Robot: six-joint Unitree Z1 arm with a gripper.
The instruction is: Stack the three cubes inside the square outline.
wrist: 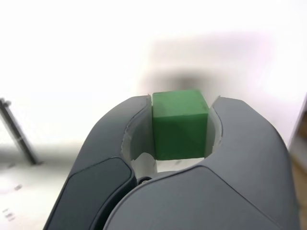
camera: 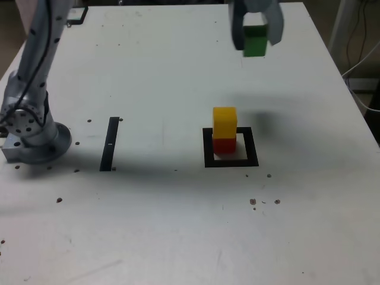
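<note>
And the gripper (camera: 255, 40) has the green cube (wrist: 179, 125) pinched between its fingers, high over the white table (camera: 142, 225), up at one o'clock in the exterior view! Near that view's centre, the yellow cube (camera: 224, 122) sits on the red cube (camera: 224, 146), inside the black square outline (camera: 252, 146). Black strip (camera: 109, 144) at nine o'clock from the outline, well apart.

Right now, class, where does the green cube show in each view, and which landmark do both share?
Exterior view: near the top, right of centre, held in the hand.
Wrist view: mid-picture, the green cube between the fingers.
Shared landmark: the black strip.
</note>
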